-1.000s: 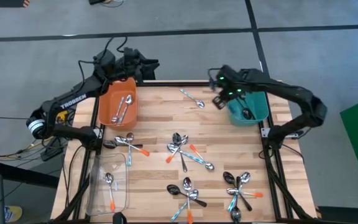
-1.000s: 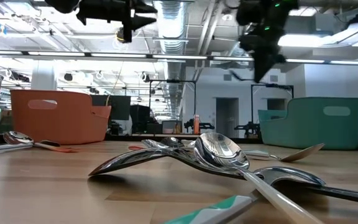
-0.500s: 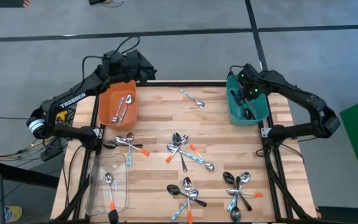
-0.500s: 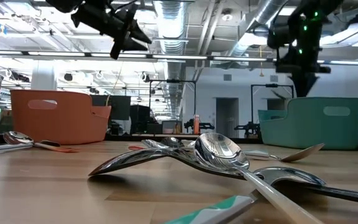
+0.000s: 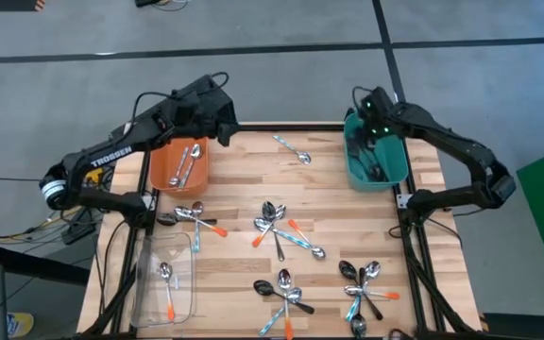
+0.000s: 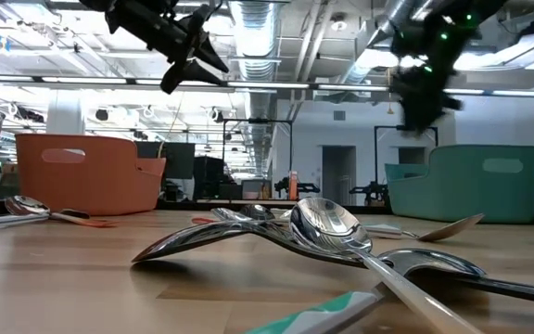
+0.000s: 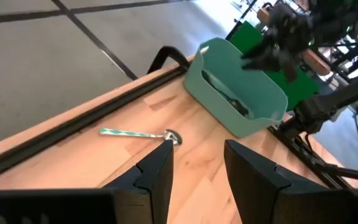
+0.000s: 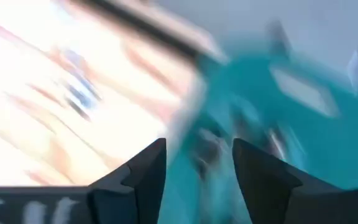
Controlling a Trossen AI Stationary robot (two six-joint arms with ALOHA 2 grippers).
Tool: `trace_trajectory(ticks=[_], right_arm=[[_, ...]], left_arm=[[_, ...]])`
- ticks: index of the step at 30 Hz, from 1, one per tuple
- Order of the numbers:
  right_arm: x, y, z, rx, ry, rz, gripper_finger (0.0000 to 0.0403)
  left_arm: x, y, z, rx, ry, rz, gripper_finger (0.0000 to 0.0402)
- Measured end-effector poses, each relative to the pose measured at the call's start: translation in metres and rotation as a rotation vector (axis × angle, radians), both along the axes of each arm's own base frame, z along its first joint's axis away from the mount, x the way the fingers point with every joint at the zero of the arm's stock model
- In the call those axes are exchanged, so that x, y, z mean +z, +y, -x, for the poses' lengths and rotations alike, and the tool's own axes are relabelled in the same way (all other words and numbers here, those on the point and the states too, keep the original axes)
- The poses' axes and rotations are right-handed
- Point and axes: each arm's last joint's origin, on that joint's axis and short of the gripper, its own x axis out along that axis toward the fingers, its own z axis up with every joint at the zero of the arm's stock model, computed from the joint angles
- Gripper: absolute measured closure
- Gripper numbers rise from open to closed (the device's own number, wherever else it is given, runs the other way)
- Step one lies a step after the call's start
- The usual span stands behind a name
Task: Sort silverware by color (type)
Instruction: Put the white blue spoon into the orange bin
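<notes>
Spoons lie in loose heaps on the wooden table (image 5: 244, 189): by the left edge (image 5: 196, 217), mid-table (image 5: 281, 229), and two near the front (image 5: 281, 293) (image 5: 362, 283). One light-blue-handled spoon (image 5: 293, 149) (image 7: 138, 133) lies alone at the far middle. Silver spoons (image 5: 187, 162) lie in the orange bin (image 5: 159, 165), and dark ones (image 5: 371, 168) in the teal bin (image 5: 397, 162). My left gripper (image 5: 225, 130) (image 7: 197, 149) hangs open by the orange bin's far right corner. My right gripper (image 5: 365, 142) (image 8: 197, 155) hovers open over the teal bin.
A clear tray (image 5: 147, 283) at the near left holds one orange-handled spoon (image 5: 166, 279). Black frame rails run along the table's edges. Bare wood lies between the two bins and along the far edge.
My right gripper has swung toward the table's right edge, from beside the teal bin's left wall to above the bin. My left gripper has moved from behind the orange bin downward and a little nearer, out over the far edge.
</notes>
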Motion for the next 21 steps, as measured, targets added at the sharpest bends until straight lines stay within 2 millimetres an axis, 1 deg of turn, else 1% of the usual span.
trace_trajectory(ticks=[2, 4, 5, 7, 10, 12, 14, 18, 21], right_arm=[[0.007, -0.006, -0.019, 0.100, -0.123, 0.102, 0.0195], [0.006, -0.013, -0.038, 0.181, -0.202, 0.173, 0.0205], [0.003, -0.018, -0.048, 0.204, -0.232, 0.180, 0.0213], [-0.008, -0.029, -0.064, 0.218, -0.245, 0.131, 0.0230], [-0.031, -0.043, -0.088, 0.234, -0.169, 0.023, 0.0254], [-0.048, -0.049, -0.104, 0.251, -0.106, -0.046, 0.0266], [-0.061, -0.053, -0.119, 0.277, -0.056, -0.093, 0.0272], [-0.079, -0.058, -0.142, 0.324, 0.022, -0.161, 0.0268], [-0.089, -0.064, -0.152, 0.344, 0.082, -0.211, 0.0252]], left_arm=[[0.002, -0.006, -0.003, -0.015, 0.006, -0.038, 0.0272], [0.003, -0.012, -0.007, -0.029, 0.022, -0.083, 0.0272], [0.003, -0.015, -0.009, -0.038, 0.030, -0.093, 0.0272], [0.002, -0.021, -0.012, -0.059, 0.030, -0.087, 0.0271], [0.002, -0.029, -0.017, -0.065, 0.024, -0.070, 0.0272], [0.001, -0.035, -0.020, -0.058, 0.035, -0.071, 0.0272], [0.000, -0.040, -0.022, -0.057, 0.052, -0.075, 0.0271], [-0.005, -0.050, -0.024, -0.059, 0.110, -0.052, 0.0272], [-0.011, -0.054, -0.022, -0.033, 0.179, -0.023, 0.0271]])
